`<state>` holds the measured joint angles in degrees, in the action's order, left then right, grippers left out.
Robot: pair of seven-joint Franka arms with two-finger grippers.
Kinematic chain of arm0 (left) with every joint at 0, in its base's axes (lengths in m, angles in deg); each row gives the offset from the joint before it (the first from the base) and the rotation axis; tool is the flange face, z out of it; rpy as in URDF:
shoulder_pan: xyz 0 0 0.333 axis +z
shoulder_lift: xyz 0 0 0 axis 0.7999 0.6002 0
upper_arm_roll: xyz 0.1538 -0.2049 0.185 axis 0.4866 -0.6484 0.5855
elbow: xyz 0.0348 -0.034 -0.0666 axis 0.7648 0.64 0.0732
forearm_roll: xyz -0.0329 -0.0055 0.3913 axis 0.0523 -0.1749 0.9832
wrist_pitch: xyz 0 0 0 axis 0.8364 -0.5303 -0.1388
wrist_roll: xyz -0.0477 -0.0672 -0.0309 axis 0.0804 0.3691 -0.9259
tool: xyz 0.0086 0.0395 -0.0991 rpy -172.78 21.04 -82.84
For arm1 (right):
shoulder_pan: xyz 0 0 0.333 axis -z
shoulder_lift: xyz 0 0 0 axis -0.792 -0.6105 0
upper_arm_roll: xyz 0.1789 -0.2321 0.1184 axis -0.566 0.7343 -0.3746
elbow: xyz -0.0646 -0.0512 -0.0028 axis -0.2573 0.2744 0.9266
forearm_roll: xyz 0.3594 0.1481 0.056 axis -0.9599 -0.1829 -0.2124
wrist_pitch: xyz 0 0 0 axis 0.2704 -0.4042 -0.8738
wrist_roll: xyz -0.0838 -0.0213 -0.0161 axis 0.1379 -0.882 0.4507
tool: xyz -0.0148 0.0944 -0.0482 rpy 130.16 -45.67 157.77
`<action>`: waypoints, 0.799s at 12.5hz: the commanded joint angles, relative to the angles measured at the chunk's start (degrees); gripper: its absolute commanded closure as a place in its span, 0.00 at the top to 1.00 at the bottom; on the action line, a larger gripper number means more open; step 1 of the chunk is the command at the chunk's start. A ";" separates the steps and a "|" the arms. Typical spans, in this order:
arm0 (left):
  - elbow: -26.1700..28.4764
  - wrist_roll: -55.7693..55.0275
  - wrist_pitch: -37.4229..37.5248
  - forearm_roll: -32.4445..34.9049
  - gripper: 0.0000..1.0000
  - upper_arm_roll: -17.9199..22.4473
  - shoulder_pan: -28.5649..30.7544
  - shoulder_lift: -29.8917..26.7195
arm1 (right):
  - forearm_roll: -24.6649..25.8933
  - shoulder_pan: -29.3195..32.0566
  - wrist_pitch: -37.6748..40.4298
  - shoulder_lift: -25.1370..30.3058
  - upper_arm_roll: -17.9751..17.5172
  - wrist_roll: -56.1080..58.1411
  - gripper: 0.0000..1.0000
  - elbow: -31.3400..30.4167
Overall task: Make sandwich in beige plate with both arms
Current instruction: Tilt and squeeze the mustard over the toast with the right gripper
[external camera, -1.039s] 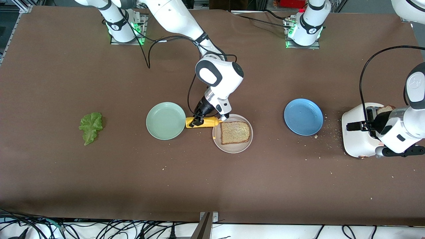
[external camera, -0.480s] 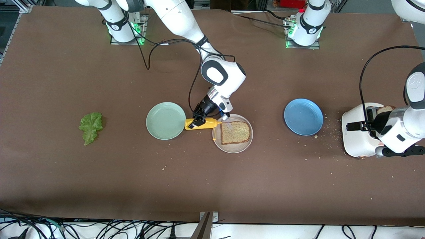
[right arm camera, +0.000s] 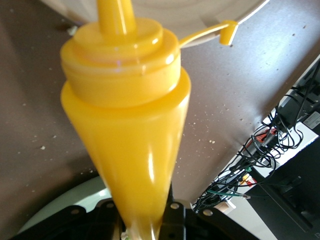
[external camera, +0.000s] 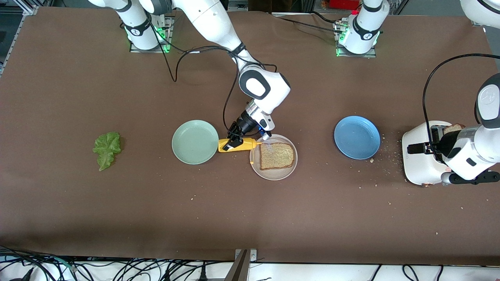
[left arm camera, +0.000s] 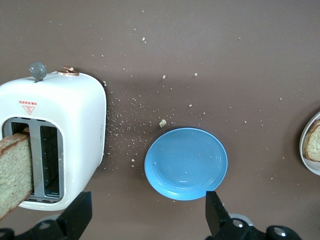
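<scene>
Right pincer [external camera: 233, 142] around yellow bottle [external camera: 239, 144]

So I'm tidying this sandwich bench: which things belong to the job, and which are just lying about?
In the job:
beige plate with a bread slice
bread slice in the toaster
lettuce leaf
yellow squeeze bottle, held by the right gripper

Lying about:
mint-green plate
blue plate
crumbs
</scene>
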<state>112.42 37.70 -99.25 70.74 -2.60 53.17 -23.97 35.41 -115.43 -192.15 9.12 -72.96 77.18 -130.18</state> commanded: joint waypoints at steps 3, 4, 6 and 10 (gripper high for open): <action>0.71 -0.68 0.63 2.48 1.00 -0.56 -0.23 -0.48 | -2.25 0.73 3.15 0.69 1.13 5.01 0.00 2.98; 0.80 -0.68 0.54 2.48 1.00 -0.56 -0.23 -0.48 | -3.40 1.69 3.15 2.35 1.13 6.94 0.00 2.98; 0.80 -0.77 0.54 2.48 1.00 -0.56 -0.41 -0.48 | -6.99 4.32 3.15 5.69 1.13 11.68 0.00 2.98; 0.88 -0.77 0.63 2.48 1.00 -0.56 -0.49 -0.48 | -19.63 12.58 2.63 12.11 0.95 23.45 0.00 2.90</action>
<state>112.93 37.70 -99.19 70.78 -2.76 52.93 -23.92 21.00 -106.45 -189.99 18.00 -71.01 95.18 -126.69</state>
